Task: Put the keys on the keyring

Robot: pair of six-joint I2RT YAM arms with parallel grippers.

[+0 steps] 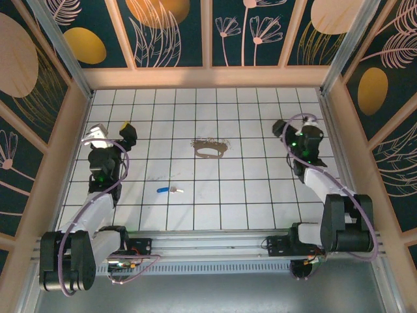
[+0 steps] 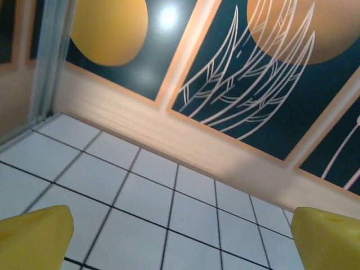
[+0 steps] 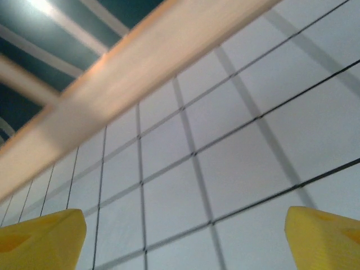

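Note:
The key, with a blue plastic head and a short silver blade, lies flat on the white tiled floor, left of centre and toward the near side. The keyring, a brown strap loop, lies about two tiles farther back and to the right of it. My left gripper hovers over the left side of the floor, well left of both. In the left wrist view it is open, its yellow fingertips wide apart over bare tiles. My right gripper is at the far right, and it is open over bare tiles too.
A wooden rim and patterned dark panels wall the floor in at the back and on both sides. Purple cable loops run along both arms. The arms' bases sit on a metal rail at the near edge.

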